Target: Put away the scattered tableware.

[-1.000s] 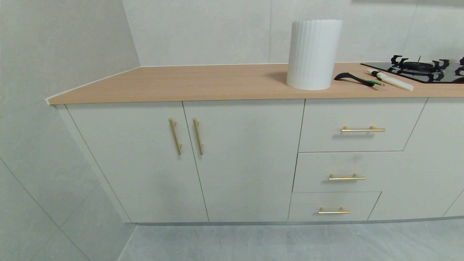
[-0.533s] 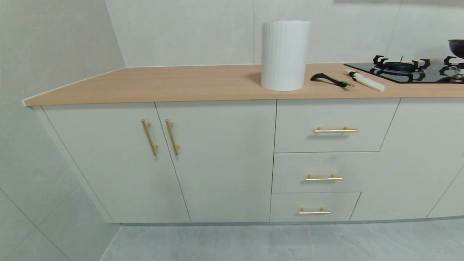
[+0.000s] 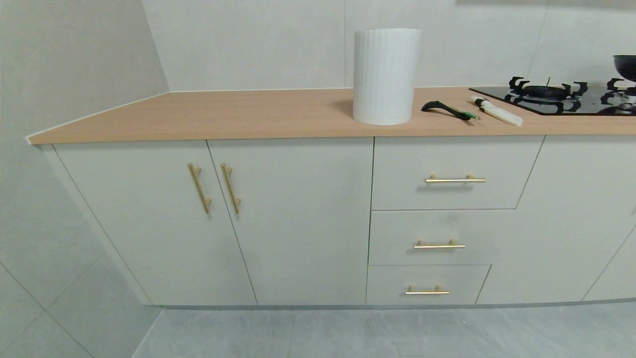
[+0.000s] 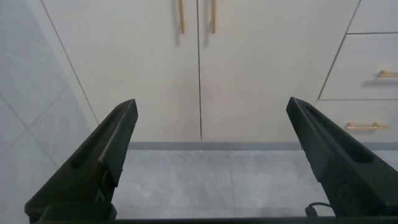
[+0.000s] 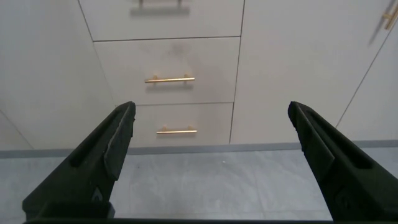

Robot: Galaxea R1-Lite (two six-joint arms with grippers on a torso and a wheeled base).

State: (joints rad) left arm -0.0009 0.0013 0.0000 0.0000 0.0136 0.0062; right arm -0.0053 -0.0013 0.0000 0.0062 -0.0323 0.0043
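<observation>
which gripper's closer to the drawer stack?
Right. The right gripper is low, facing the drawers straight on; the left gripper faces the double doors, with the drawers off to its side.

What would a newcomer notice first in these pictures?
A tall white ribbed container stands on the wooden countertop. A black utensil and a cream-coloured utensil lie loose between it and the black hob. Below, gold handles shine on pale cabinet fronts, toward which the left hand and right hand point, both open.
</observation>
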